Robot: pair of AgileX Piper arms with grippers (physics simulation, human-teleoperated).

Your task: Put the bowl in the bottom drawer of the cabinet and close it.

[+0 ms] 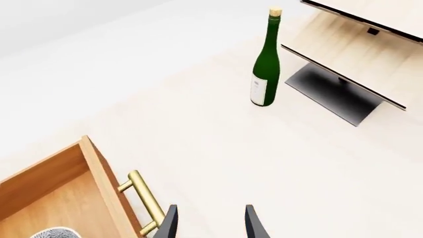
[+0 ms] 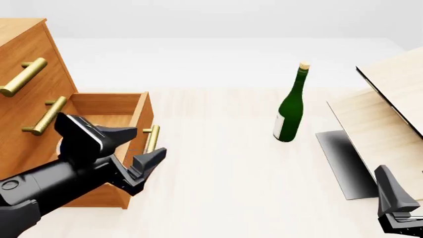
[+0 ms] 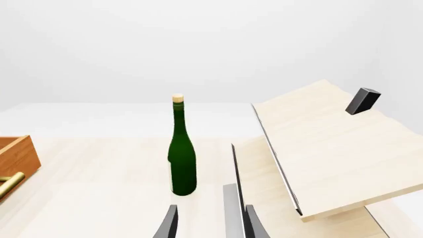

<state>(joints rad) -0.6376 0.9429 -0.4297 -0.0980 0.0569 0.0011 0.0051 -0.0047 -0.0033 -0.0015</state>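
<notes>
The cabinet (image 2: 26, 54) stands at the table's left with its bottom drawer (image 2: 106, 103) pulled out. In the left wrist view the drawer's front wall (image 1: 99, 178) and brass handle (image 1: 142, 201) show, and a speckled edge of the bowl (image 1: 56, 232) lies on the drawer floor. My left arm hides the bowl in the front view. My left gripper (image 2: 137, 148) hovers open and empty just beside the handle (image 2: 152, 139), outside the drawer front; its fingers (image 1: 168, 223) frame bare table. My right gripper (image 2: 396, 210) rests open and empty at the near right.
A green bottle (image 2: 290, 111) stands upright mid-table, right of the drawer. Pale light-wood panels (image 2: 390, 99) on a dark base (image 2: 340, 158) slant along the right side, close to my right gripper. The same bottle (image 3: 182, 158) and panels (image 3: 330, 148) fill the right wrist view.
</notes>
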